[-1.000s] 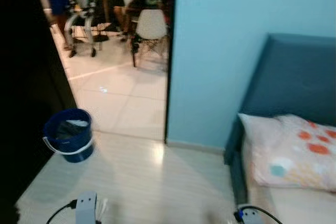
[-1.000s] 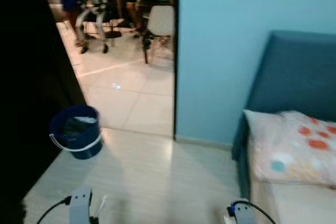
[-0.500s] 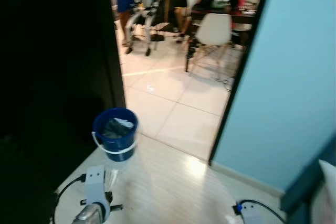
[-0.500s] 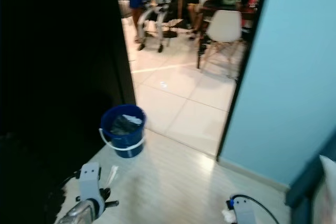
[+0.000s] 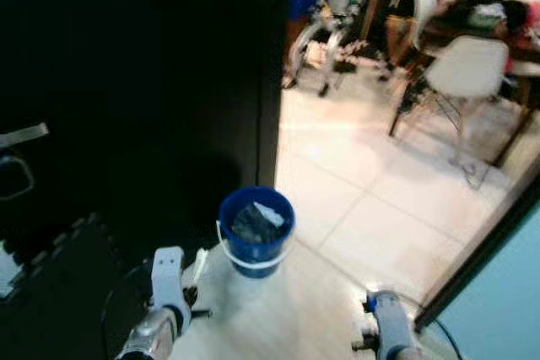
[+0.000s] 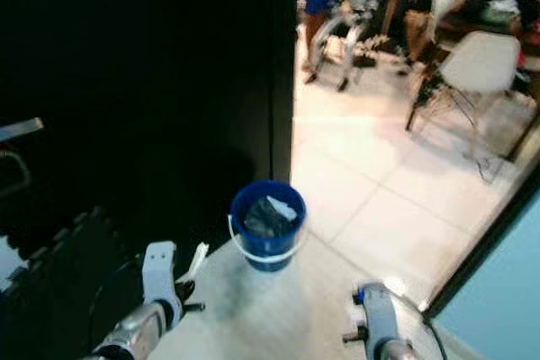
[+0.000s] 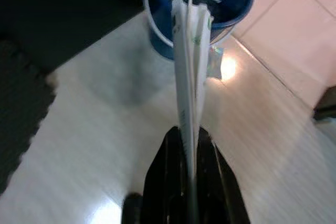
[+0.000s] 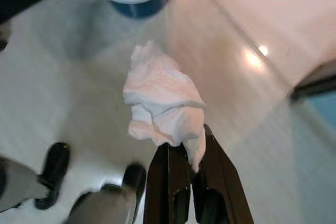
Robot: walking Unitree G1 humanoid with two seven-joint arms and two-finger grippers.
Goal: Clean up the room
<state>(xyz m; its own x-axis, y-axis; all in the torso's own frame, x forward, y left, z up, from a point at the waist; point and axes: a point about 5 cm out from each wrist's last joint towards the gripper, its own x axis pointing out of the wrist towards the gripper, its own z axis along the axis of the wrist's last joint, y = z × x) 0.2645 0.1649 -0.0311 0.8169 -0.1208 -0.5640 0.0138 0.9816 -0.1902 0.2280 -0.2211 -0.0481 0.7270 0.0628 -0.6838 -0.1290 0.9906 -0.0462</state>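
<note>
We have rubbish in both grippers and the bucket (image 5: pixel 256 229) straight ahead of us on the pale floor, beside the edge of the dark wall, already part-filled with scraps.

Our left gripper (image 7: pixel 190 148) has its fingers pressed on a flat paper wrapper (image 7: pixel 190 61), held edge-on so its long axis runs straight out from the fingertips toward the bucket; in the left wrist view the far end of the wrapper overlaps the bucket's rim. Our right gripper (image 8: pixel 187 153) pinches a crumpled tissue (image 8: pixel 163 103) by its lower edge, the wad bunched above the fingertips, with the bucket further off along the line of the fingers.

In the head views the left arm sits just beside the bucket, low and to its left, while the right arm is well apart from it on the other side. So we judge the left is the nearer one to drop first: it needs to carry forward and slightly right until the wrapper is over the opening, then part the fingers
</note>
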